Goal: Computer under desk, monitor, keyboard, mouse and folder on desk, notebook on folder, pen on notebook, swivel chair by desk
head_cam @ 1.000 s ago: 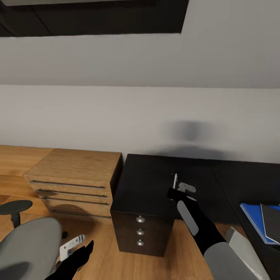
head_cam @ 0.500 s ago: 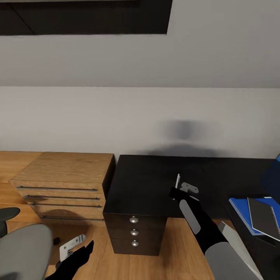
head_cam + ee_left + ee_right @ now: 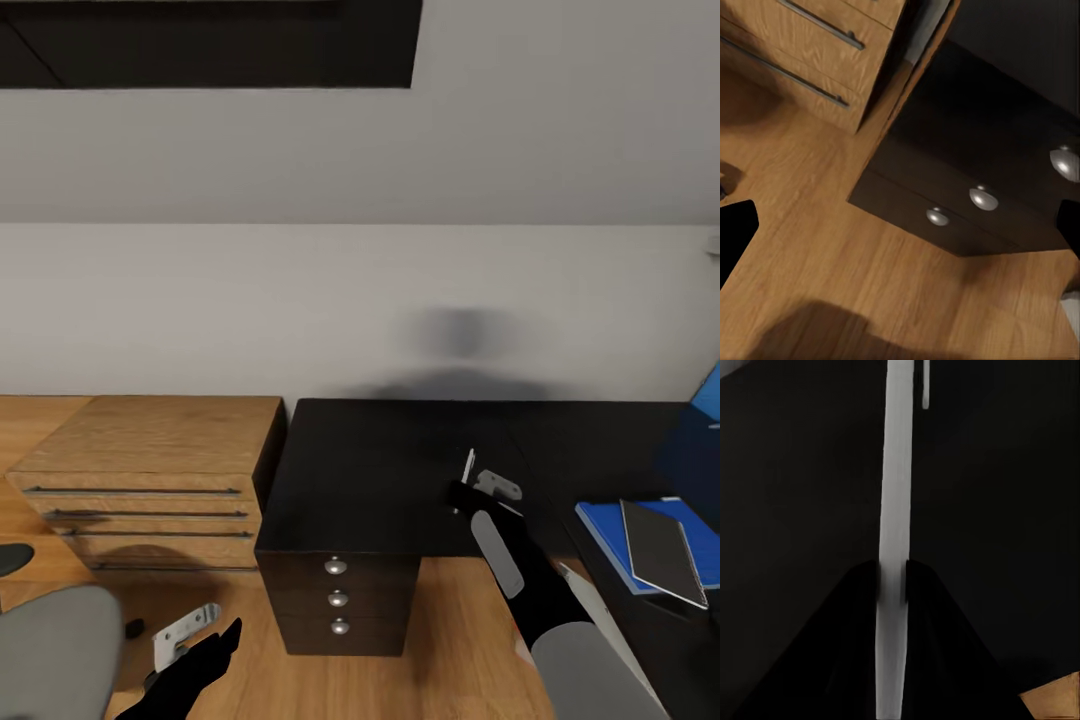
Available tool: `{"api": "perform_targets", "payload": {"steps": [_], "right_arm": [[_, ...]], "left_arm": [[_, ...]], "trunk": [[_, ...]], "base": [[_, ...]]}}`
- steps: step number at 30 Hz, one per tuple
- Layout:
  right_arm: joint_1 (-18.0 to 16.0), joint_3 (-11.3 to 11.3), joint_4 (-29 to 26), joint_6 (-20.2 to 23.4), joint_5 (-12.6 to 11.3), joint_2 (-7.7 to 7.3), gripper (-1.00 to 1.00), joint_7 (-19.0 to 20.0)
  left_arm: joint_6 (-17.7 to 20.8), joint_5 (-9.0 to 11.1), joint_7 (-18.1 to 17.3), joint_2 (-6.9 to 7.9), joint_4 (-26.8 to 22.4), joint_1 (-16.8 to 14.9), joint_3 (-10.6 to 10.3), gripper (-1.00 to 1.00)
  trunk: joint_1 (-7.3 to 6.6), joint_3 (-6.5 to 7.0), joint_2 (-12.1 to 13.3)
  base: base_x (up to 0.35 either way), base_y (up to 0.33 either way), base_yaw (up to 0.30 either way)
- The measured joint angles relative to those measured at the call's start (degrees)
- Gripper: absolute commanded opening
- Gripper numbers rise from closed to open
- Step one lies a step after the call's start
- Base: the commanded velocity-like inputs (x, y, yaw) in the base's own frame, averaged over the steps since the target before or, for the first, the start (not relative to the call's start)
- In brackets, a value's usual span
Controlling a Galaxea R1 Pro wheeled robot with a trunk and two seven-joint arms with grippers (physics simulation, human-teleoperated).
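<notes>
Above the matt black desk [image 3: 390, 460], thin whitish pen [image 3: 894, 510] pinched upright between right jaws; left jaws apart, empty.

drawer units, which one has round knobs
The black unit under the desk: three round silver knobs. The wooden chest beside it has long bar handles.

Wooden drawer chest [image 3: 150, 470] against sloped grey wall [image 3: 300, 290].
</notes>
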Motion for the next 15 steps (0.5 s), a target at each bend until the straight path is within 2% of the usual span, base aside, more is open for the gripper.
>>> {"api": "perform_targets", "payload": {"steps": [6, 12, 15], "right_arm": [[0.0, -1.3, 0.0, 0.0, 0.0, -0.60, -1.00, 0.0], [0.0, -1.8, -0.1, -0.1, -0.1, -1.88, -1.00, 0.0], [0.0, -2.9, -0.1, -0.2, 0.0, -2.57, -1.00, 0.1]], "left_arm": [[0.0, 0.1, 0.0, 0.00, 0.0, 0.0, -0.1, 1.00], [0.1, 0.1, 0.1, 0.02, 0.1, 0.0, -1.7, 1.00], [0.1, 0.1, 0.1, 0.06, 0.4, 0.0, -2.4, 1.00]], "trunk": [[0.00, 0.00, 0.0], [0.00, 0.00, 0.0], [0.00, 0.00, 0.0]], "base": [[0.000, 0.000, -0.248], [0.000, 0.000, -0.260], [0.000, 0.000, -0.266]]}}
